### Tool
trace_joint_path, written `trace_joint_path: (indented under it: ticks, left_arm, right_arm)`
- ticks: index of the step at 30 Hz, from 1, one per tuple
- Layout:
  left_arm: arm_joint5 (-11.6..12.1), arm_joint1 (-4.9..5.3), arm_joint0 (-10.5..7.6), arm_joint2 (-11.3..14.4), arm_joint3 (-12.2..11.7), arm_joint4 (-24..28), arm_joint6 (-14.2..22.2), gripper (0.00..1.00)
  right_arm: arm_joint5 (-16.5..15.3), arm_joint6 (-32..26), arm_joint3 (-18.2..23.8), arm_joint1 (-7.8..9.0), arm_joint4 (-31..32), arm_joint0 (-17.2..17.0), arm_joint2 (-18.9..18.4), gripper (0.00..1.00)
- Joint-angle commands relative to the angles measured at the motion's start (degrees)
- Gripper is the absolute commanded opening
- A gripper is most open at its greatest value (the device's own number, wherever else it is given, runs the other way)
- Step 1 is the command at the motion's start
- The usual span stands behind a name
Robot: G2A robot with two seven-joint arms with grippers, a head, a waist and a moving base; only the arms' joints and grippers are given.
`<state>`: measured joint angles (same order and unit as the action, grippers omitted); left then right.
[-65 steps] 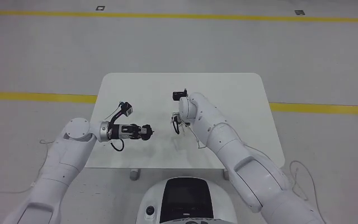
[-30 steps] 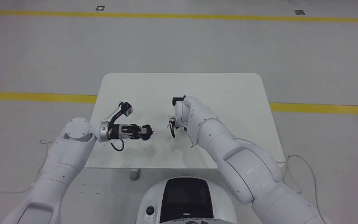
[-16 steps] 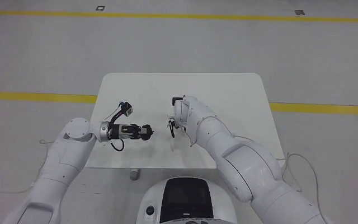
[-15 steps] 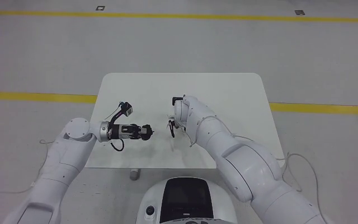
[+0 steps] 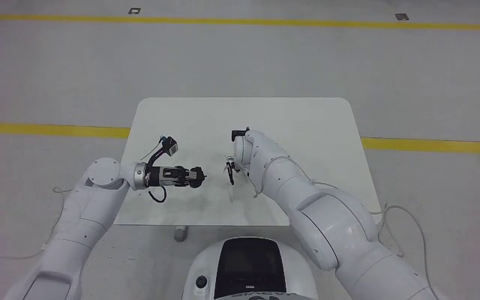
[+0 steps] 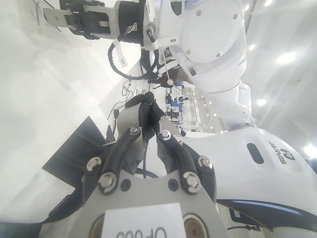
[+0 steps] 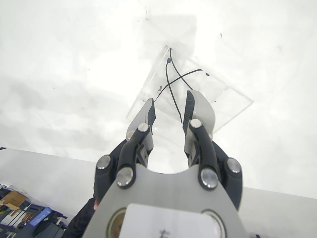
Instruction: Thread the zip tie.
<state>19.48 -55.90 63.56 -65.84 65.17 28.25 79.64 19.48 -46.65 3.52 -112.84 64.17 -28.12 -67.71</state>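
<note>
Two claws to report, both placed against the clear plate (image 7: 230,95) on the white table (image 7: 62,50); my right gripper (image 7: 171,97) hangs just above the plate with its fingers spread apart; I see black zip tie strands (image 7: 171,82) lying crossed on the plate under those fingers; my left gripper (image 6: 148,105) sits off to the plate's side, apart from it, pinched closed on another zip tie (image 6: 145,149).
</note>
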Motion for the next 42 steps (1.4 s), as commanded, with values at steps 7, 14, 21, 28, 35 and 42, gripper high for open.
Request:
trace_joint_path:
  ticks: [7, 14, 21, 28, 35, 42]
  left_arm:
    - [0.0, 0.0, 0.0, 0.0, 0.0, 0.0, 0.0, 0.0]
    - [0.0, 0.0, 0.0, 0.0, 0.0, 0.0, 0.0, 0.0]
    - [0.0, 0.0, 0.0, 0.0, 0.0, 0.0, 0.0, 0.0]
    - [0.0, 0.0, 0.0, 0.0, 0.0, 0.0, 0.0, 0.0]
    - [0.0, 0.0, 0.0, 0.0, 0.0, 0.0, 0.0, 0.0]
    - [0.0, 0.0, 0.0, 0.0, 0.0, 0.0, 0.0, 0.0]
  right_arm:
    - [0.0, 1.0, -0.6, -0.32, 0.2, 0.0, -0.2, 0.28]
    - [0.0, 3.3, -1.6, -0.49, 0.2, -0.1, -0.5, 0.3]
    - [0.0, 6.0, -3.5, -0.74, 0.2, 0.3, -0.3, 0.32]
    - [0.0, 5.6, -3.5, -1.12, 0.9, 0.4, 0.4, 0.31]
    - [0.0, 5.2, -3.5, -1.31, 1.5, 0.3, 0.8, 0.27]
    - [0.0, 4.4, -3.0, -1.45, 2.2, -0.1, 1.1, 0.28]
